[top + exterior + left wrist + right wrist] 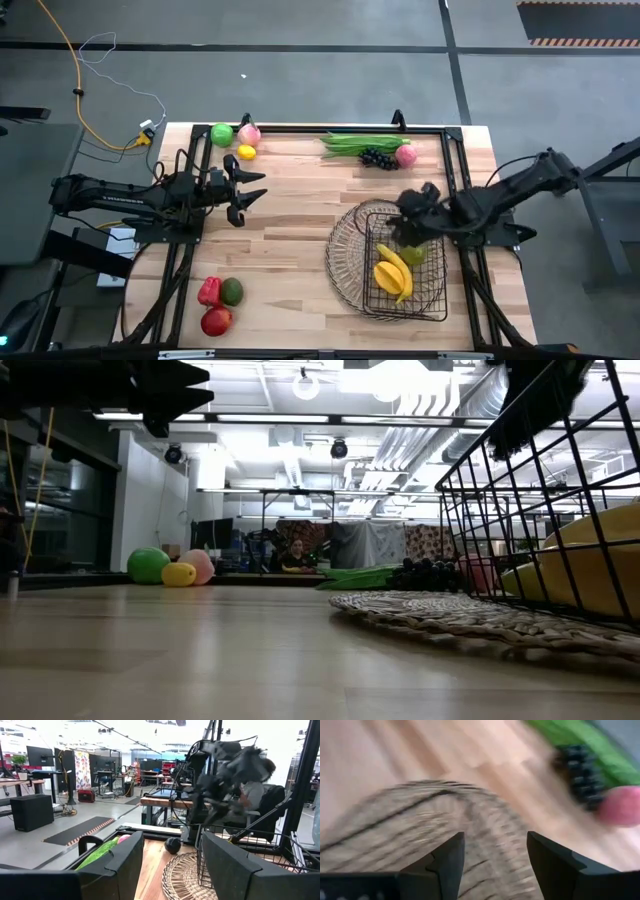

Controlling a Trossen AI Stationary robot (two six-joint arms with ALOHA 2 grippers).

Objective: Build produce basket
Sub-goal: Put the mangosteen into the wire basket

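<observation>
Two dark arms are working over a wooden table (pixel 290 220): the right gripper (pixel 405 232), fingers parted and empty, is hovering above the basket (pixel 345 255) (bananas (pixel 393 272) and a green apple (pixel 413 254) inside), while the left gripper (pixel 246 194), also parted, is waiting mid-table.

I am working in an open-plan robotics lab. My butcher-block worktop (pixel 300 240) is sitting inside a black metal frame on a grey concrete floor (pixel 300 60), with a yellow cable (pixel 75 90) trailing across it. Beyond it, exposed ceiling ducts (pixel 420 410) and strip lights are showing, along with desks, monitors (pixel 40 756) and a seated person (pixel 295 555).
</observation>
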